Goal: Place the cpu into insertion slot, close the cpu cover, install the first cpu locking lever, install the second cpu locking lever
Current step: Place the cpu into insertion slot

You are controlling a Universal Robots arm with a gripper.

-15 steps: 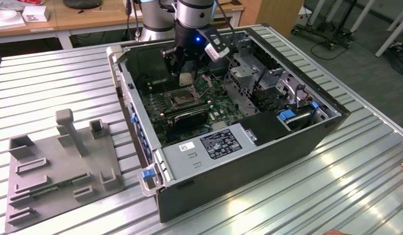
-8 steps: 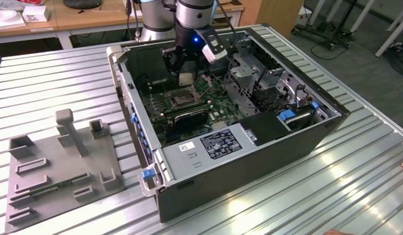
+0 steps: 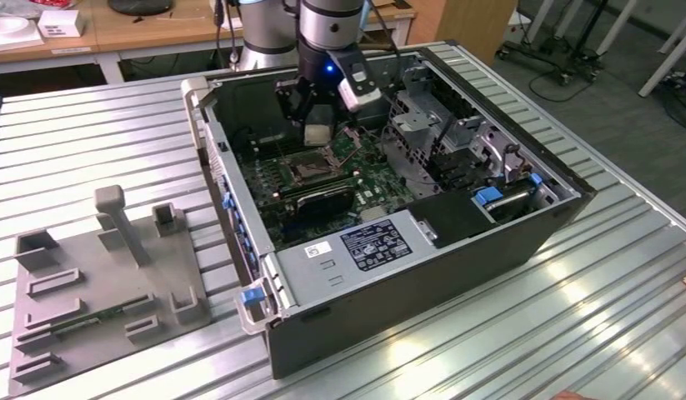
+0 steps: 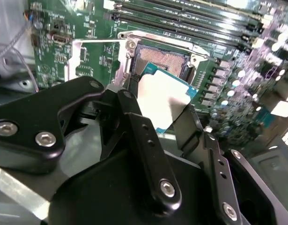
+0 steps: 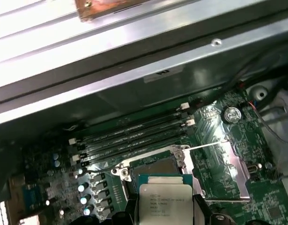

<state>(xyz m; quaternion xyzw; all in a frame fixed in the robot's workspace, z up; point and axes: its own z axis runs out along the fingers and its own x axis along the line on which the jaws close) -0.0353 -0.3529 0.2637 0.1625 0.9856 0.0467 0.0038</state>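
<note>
Gripper [image 3: 318, 133] inside the open computer case [image 3: 543, 221], over the middle of the motherboard [image 3: 371, 179]. Clamped on the cpu [image 4: 165, 101]: one finger [image 4: 134, 117] on each of two opposite edges, metal top facing the wrist cameras.

Cpu held just above the insertion slot [image 5: 155, 168], beside the long memory slots [image 5: 134, 131]. Not seated; dark slot centre exposed beyond the chip's far edge in both wrist views.

Cpu cover [image 5: 223, 173] swung fully open, standing tilted up beside the slot toward the drive cage. Clear of the descent path, by judgement.

Risks from here:
- Landing offset or slightly rotated, riding up on the silvery slot rim instead of dropping in. Cause: small misalignment, little clearance between chip and rim.
- Tilting on release if one finger drags an edge.
- Damage to slot contacts if pressed down while crooked.
- Wrong orientation relative to the slot: cannot tell from these views.
- Finger tips fouling the rim or the cover hinge during lowering.
</note>
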